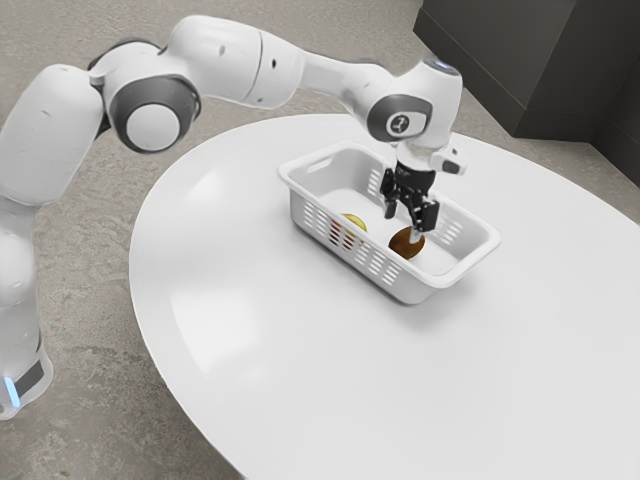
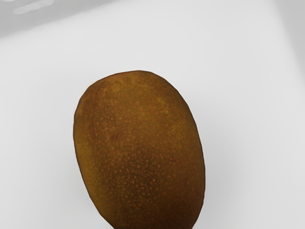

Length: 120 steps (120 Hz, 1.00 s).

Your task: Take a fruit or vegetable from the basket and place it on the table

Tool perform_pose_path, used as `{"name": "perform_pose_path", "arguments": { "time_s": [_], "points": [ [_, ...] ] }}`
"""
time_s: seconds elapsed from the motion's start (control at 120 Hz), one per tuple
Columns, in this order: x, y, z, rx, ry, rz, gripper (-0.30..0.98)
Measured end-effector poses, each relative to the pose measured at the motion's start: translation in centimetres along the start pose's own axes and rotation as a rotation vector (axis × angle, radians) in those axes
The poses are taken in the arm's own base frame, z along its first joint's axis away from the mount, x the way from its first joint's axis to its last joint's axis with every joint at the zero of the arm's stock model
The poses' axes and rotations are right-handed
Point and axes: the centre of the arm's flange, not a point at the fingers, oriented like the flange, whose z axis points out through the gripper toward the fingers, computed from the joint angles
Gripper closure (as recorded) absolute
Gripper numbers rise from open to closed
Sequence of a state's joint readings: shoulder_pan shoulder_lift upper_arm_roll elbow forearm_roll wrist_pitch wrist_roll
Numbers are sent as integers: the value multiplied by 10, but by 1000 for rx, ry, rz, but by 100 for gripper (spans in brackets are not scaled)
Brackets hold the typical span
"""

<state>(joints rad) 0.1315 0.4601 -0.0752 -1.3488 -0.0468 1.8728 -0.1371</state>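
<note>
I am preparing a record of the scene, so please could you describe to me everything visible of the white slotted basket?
The white basket looks like smooth, rigid plastic: rectangular, rounded corners, broad rim, slotted walls, an oblong opening at one short end. It appears undamaged, standing upright on the round white table. Inside are a brown oval fruit and something yellow; red shows through the slots. The black two-finger gripper reaches over it.
</note>
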Motion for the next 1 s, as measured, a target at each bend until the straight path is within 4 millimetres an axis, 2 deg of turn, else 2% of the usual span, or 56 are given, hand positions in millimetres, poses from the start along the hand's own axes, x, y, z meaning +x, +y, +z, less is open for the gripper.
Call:
{"name": "perform_pose_path", "arguments": {
  "time_s": [0.55, 1.0],
  "points": [
    [9, -1, 35, -24, -21, 28, 4],
    [14, -7, 52, -36, -27, 27, 5]
  ]
}}
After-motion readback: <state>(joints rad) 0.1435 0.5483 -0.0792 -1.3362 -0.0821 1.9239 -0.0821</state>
